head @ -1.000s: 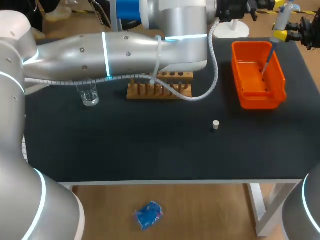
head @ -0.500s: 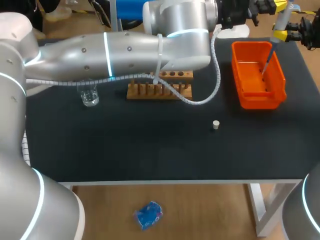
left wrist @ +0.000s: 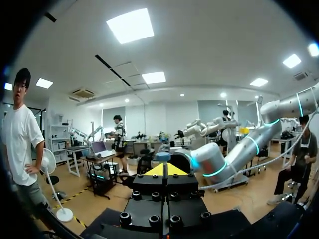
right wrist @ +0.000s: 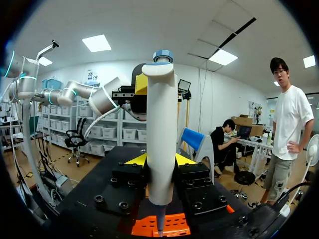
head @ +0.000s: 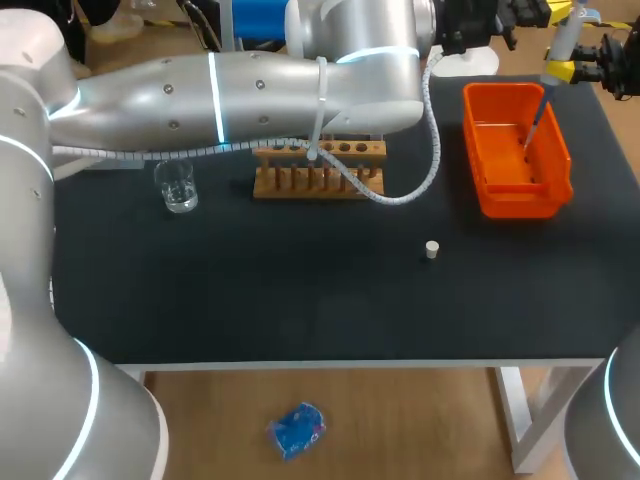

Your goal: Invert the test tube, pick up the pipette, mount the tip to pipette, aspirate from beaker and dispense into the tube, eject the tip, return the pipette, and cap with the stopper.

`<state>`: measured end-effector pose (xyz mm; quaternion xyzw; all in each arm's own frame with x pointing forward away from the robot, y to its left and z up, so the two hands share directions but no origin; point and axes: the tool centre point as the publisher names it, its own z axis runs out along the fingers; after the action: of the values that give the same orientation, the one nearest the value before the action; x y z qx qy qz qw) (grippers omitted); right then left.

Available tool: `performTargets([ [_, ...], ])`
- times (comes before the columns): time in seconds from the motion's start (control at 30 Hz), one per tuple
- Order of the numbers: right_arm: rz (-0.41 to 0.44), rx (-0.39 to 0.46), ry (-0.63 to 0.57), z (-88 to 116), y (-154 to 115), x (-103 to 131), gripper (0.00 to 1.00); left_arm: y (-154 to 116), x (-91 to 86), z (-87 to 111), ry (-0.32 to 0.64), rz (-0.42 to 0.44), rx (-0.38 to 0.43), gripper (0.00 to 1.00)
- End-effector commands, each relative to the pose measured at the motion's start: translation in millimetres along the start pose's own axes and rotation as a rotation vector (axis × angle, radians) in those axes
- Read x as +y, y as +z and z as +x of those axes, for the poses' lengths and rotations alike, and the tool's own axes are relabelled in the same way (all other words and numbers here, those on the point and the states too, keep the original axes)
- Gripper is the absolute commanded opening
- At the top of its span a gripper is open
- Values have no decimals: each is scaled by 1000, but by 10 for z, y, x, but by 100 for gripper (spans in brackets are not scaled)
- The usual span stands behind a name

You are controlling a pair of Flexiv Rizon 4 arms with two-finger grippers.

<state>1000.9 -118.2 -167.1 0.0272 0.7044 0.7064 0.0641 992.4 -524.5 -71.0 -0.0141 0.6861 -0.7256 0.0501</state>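
The white pipette (right wrist: 161, 134), topped by a grey-blue button, stands upright, clamped from two sides by the right end effector (right wrist: 160, 162). Its slim tip (head: 534, 122) points down into the orange bin (head: 515, 208) at the far right of the bench (head: 300, 300). The clear beaker (head: 178, 187) stands upright toward the left, near the wooden rack (head: 318, 182) with its row of holes at mid-bench, and the small pale stopper (head: 432, 249) rests alone on the dark surface nearer the front, apart from both rack and bin.

Black table (head: 300, 305) — wooden rack (head: 283, 184) toward its back, orange bin (head: 520, 206) well apart at its right side
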Motion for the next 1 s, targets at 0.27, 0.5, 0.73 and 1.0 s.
performTargets([
  [0.27, -1, 5, 0, -14, -10, -2, 0, 31, 86, 3, -15, -15, -1, 0],
  [0.5, -1, 5, 0, -14, -10, -2, 0, 23, 111, -5, -18, -30, -6, 0],
  [0.73, -1, 5, 0, -14, -10, -2, 0, 13, 144, -9, -19, -43, -12, 0],
  [1.0, -1, 5, 0, -14, -10, -2, 0, 19, 189, -15, -28, -42, -14, 0],
])
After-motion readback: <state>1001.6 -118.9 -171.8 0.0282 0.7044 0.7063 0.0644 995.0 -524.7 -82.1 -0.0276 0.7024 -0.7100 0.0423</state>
